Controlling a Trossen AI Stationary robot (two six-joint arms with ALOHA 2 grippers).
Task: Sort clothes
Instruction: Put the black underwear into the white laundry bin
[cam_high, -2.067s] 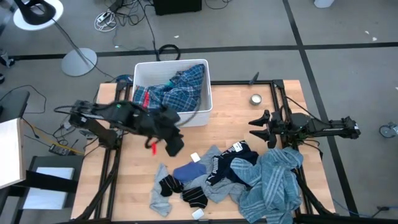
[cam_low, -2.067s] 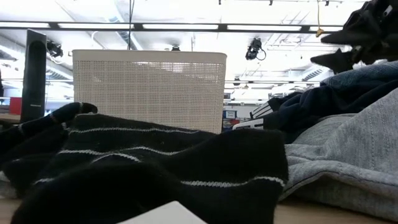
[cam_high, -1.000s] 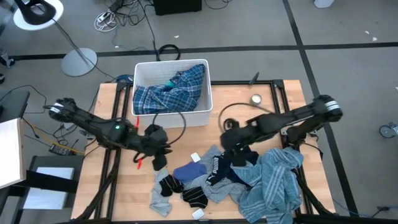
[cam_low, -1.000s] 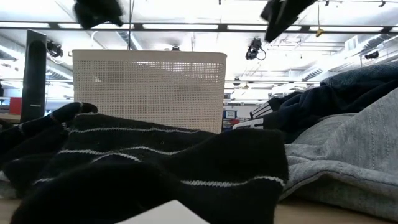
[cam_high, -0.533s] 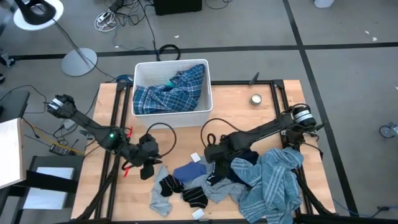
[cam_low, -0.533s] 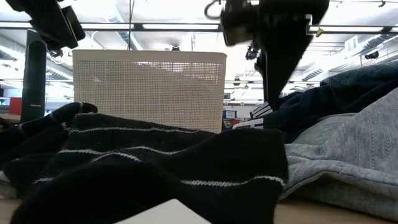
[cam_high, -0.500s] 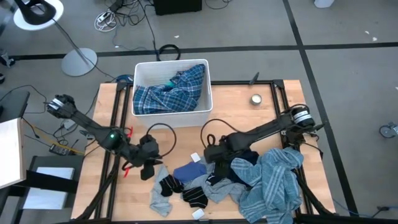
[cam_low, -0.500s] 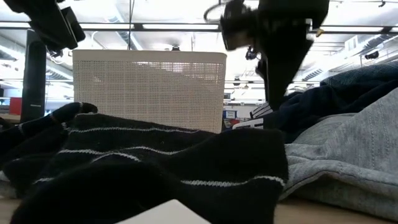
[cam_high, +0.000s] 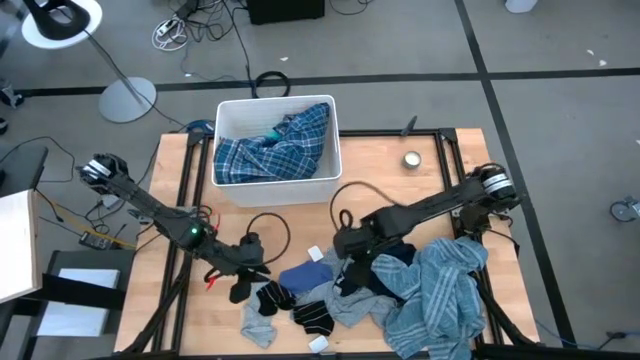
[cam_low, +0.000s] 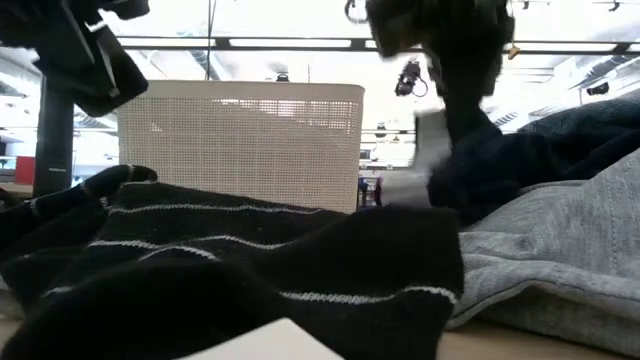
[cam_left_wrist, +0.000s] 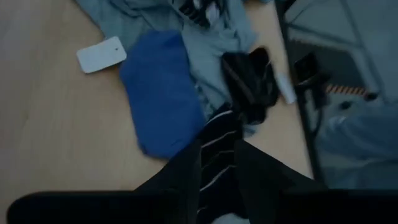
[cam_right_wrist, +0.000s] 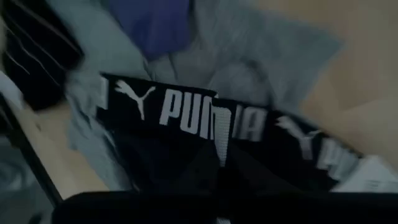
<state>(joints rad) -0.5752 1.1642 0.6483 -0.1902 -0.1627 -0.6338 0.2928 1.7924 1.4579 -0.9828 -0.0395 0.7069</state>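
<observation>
A loose pile lies on the table's near half: a light-blue striped shirt (cam_high: 440, 295), a grey piece (cam_high: 352, 305), a blue piece (cam_high: 305, 273), a navy piece with a lettered waistband (cam_high: 385, 255) and black-striped pieces (cam_high: 312, 317). The blue plaid shirt (cam_high: 270, 155) lies in the white bin (cam_high: 222, 108), and a bit of turquoise (cam_high: 273, 134) shows in it. My left gripper (cam_high: 243, 287) is above the pile's left end, part open over a black-striped piece (cam_left_wrist: 217, 149). My right gripper (cam_high: 348, 272) is down on the pile's middle, shut on the navy piece (cam_right_wrist: 186, 118). My left gripper reaches for one end of the black-striped piece (cam_left_wrist: 216, 165) with its two fingers apart, coming slanting down from the table's left. The piece lies on the table among the other pieces. My right gripper pinches the navy piece's lettered waistband (cam_right_wrist: 219, 134) near its middle between its two fingers, coming down from above and lying across the band. The rest of the piece lies on the pile.
A small round tin (cam_high: 411, 159) stands on the table's far right. White tags (cam_high: 314, 253) lie by the pile. The bin stands at the far edge, left of middle. Bare wood shows between the bin and the pile.
Both grippers have gone toward the table's near edge and down, the left one still above the pile, the right one also toward the left. In the low view the navy piece's white label has shifted and blurred under the right gripper.
</observation>
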